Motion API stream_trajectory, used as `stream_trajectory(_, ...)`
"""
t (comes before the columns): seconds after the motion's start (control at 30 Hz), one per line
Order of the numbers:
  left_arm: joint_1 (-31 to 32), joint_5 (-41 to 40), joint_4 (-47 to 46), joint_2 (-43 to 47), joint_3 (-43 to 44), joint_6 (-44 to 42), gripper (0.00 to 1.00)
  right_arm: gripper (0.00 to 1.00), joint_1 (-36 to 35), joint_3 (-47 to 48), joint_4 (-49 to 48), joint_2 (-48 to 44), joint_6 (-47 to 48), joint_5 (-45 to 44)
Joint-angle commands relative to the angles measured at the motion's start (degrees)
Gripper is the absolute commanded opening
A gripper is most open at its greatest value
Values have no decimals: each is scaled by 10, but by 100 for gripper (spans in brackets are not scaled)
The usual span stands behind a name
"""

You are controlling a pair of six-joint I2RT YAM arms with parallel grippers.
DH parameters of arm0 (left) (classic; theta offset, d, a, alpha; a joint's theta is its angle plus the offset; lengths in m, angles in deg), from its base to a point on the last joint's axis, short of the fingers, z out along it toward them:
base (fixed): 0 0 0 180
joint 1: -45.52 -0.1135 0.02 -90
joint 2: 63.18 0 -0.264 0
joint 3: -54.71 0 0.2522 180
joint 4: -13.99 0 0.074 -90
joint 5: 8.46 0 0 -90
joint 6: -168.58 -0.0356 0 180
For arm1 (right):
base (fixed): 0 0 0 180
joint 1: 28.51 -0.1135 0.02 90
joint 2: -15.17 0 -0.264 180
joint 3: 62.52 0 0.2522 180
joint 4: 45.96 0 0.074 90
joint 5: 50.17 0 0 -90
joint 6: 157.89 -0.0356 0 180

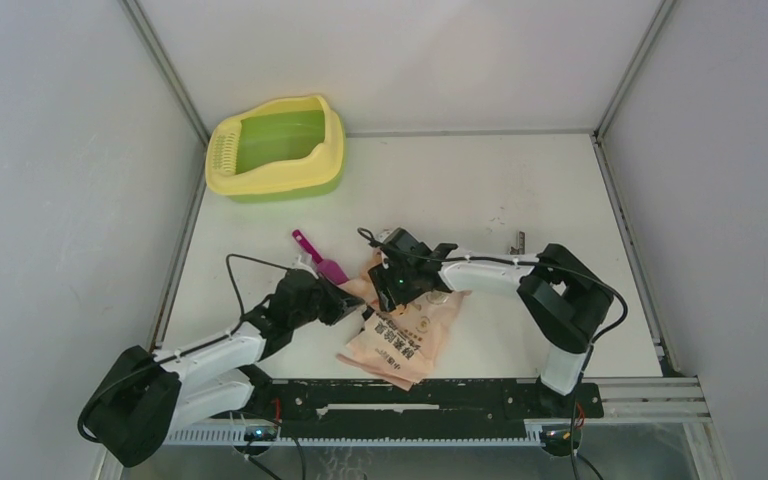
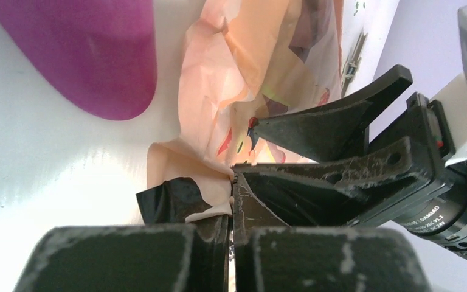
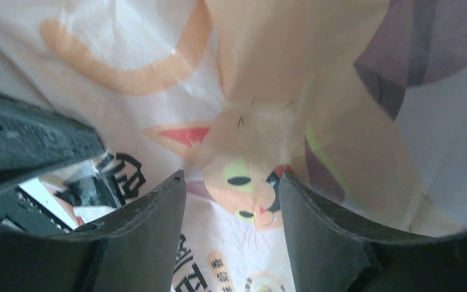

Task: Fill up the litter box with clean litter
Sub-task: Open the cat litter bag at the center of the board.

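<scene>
Wide white surface [image 1: 520, 190], and way off in its far left corner, well apart from both arms, sits the litter box [image 1: 270, 181]. It's upright, mouth to the ceiling. Its long axis runs left to right across the top view, a touch slanted, with the slotted grille end pointing at the left wall and the taller end facing right. The green basin looks bare from here.

Nearer the arms lies the printed bag [image 1: 405, 340], crumpled, its far end lifted off the surface. That's where the action is! The left gripper [image 2: 231, 182] has its fingers pressed together on a thin fold at the bag's corner, a real pinch on film. The right gripper [image 3: 231, 182] comes in from the other side, fingers spread, a raised fold with the cat print sitting in the gap, not clamped.

This looks like getting hold of the bag to carry or open it. To do it well, I'd say the right fingers want to close on a thick gather of film, not a single slippery layer. Then both arms should lift together, mouth kept high, so nothing spills short of the box.

The magenta scoop [image 1: 320, 262] lies just beside the left gripper, untouched. As for the clean litter, no granules show anywhere; presumably they're inside the bag.
</scene>
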Motion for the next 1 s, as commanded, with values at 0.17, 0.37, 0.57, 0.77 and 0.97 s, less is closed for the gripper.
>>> stream_trajectory(0.17, 4, 35, 98, 3, 88, -81, 0, 73, 33, -21, 106, -121, 6, -60)
stream_trajectory(0.37, 5, 79, 107, -36, 97, -114, 0, 73, 96, -37, 101, -139, 6, -58)
stream_trajectory(0.57, 12, 91, 107, -63, 83, -129, 0, 71, 139, -36, 72, -130, 2, -47)
stream_trajectory(0.77, 14, 86, 111, -53, 68, -129, 0, 56, 151, -20, 71, -82, 7, -33)
stream_trajectory(0.97, 14, 84, 113, -31, 56, -122, 0, 52, 127, -35, 65, -27, 2, -24)
